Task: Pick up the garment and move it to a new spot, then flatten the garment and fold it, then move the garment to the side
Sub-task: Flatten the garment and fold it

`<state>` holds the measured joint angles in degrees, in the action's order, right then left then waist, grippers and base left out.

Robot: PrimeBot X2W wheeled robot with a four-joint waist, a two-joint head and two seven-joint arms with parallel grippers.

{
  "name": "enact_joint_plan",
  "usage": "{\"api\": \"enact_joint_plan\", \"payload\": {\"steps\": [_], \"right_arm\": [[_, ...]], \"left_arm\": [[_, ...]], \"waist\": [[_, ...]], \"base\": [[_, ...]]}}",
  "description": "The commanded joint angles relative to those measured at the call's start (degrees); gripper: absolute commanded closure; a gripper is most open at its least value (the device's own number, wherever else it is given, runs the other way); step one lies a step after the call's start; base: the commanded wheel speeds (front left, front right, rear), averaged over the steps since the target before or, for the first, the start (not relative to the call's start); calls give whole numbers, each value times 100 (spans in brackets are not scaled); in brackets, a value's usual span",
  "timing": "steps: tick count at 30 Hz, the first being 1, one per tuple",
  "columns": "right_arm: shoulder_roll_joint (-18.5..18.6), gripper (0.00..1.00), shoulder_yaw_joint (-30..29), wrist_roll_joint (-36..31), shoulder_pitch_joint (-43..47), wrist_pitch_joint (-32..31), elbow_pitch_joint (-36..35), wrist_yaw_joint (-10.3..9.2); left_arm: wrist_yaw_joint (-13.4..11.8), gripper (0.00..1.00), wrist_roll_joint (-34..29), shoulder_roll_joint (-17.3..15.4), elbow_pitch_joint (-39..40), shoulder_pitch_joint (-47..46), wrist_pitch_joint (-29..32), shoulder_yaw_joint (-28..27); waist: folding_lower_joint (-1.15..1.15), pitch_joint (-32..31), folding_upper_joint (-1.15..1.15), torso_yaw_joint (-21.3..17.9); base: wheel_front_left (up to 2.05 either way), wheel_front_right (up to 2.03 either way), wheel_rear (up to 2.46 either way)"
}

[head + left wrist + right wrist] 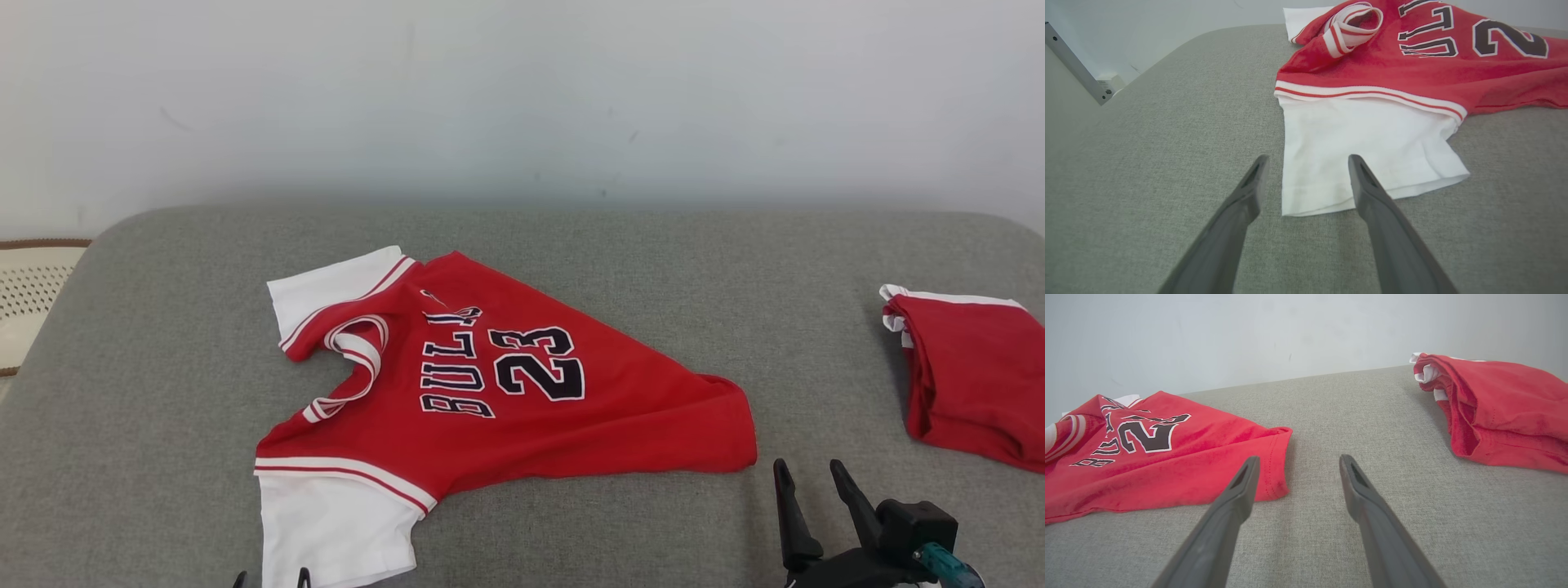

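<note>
A red jersey (506, 384) with white sleeves and "BULLS 23" on it lies spread on the grey cushion (571, 245), collar to the left and hem to the right. My left gripper (1306, 163) is open, its fingertips just over the near white sleeve (1363, 151); only its tips (269, 578) peek in at the head view's bottom edge. Open and empty, my right gripper (808, 472) hovers just right of the jersey's hem corner (1278, 457), above bare cushion.
A second red garment (971, 367), folded with white trim, lies at the cushion's right edge. A pale wall (522, 98) rises behind. A perforated cream object (28, 302) sits off the left edge.
</note>
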<state>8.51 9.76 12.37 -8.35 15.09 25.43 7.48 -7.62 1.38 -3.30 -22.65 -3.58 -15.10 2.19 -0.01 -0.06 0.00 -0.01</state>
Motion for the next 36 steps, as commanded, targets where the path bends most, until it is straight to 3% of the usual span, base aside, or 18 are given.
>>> {"api": "enact_joint_plan", "payload": {"steps": [1, 22, 36], "right_arm": [[-31, 0, -3, -22, 85, 6, -29, 2], [-133, 0, 82, -747, 509, 6, -861, 2], [-88, 0, 114, -866, 500, 6, -905, 2]], "left_arm": [[17, 0, -25, -29, 28, 94, -7, -29], [51, 0, 12, -6, 475, 272, -7, -219], [85, 0, 50, 17, 479, 207, -7, -219]], "waist": [[1, -31, 0, -10], [1, -289, 0, -104], [1, -182, 0, -147]], "base": [[0, 0, 0], [0, 0, 0], [0, 0, 0]]}}
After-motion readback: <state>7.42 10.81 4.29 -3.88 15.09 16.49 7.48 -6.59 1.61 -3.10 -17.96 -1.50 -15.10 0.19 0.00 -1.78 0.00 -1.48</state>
